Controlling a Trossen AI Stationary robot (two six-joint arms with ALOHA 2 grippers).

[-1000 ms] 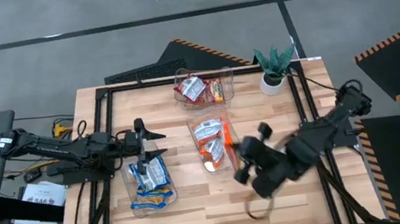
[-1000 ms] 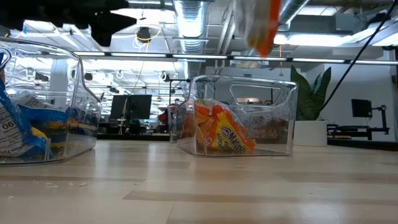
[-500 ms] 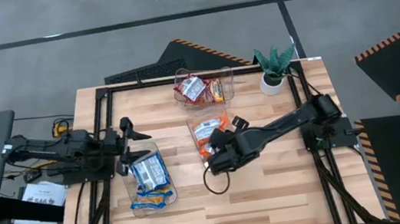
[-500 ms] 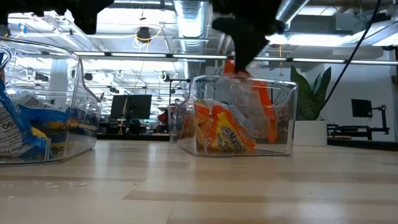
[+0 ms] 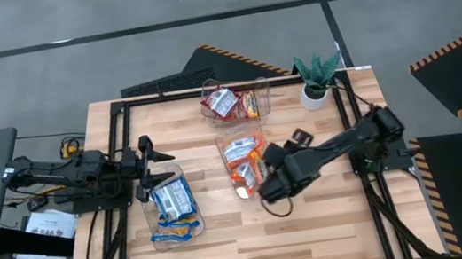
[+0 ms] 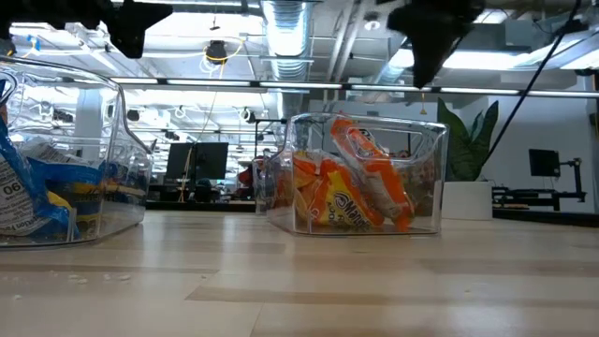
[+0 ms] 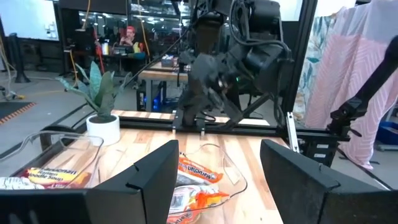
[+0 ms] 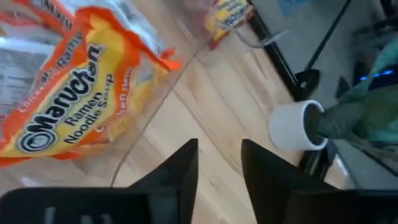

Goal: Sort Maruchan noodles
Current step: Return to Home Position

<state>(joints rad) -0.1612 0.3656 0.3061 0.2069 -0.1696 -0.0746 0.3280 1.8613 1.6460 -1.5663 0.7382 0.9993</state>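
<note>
Ceiling ducts (image 6: 290, 23) and strip lights run over an open workshop. Below them a pale wooden table (image 5: 315, 226) holds three clear bins. Read the table from above as a dial.

A potted plant (image 5: 314, 78) stands at 1 o'clock. The far bin (image 5: 263, 85) sits at 12 o'clock and holds the red-and-white packets (image 5: 226, 101). The middle bin (image 6: 370, 122) is close to the dial's centre and holds the orange packets (image 6: 351, 187). The one nearest the low camera leans tilted against the rest. The near-left bin (image 5: 167, 238) lies at 8 o'clock with the blue-and-white packets (image 5: 174, 204) inside. No packet shows loose on the wood.

The right gripper (image 8: 219, 149) hangs just off the middle bin's 4 o'clock corner, higher than its rim. Its arm reaches in from the 3 o'clock edge. Its two fingers (image 8: 168, 180) stand apart with nothing between them. Its camera sees an orange Maruchan packet close by, and the plant's white pot beyond.

The left gripper (image 7: 219, 152) is at 9 o'clock, over the far end of the near-left bin. It points toward 3 o'clock, at the middle bin and the other arm. Its fingers are spread wide and hold nothing.
</note>
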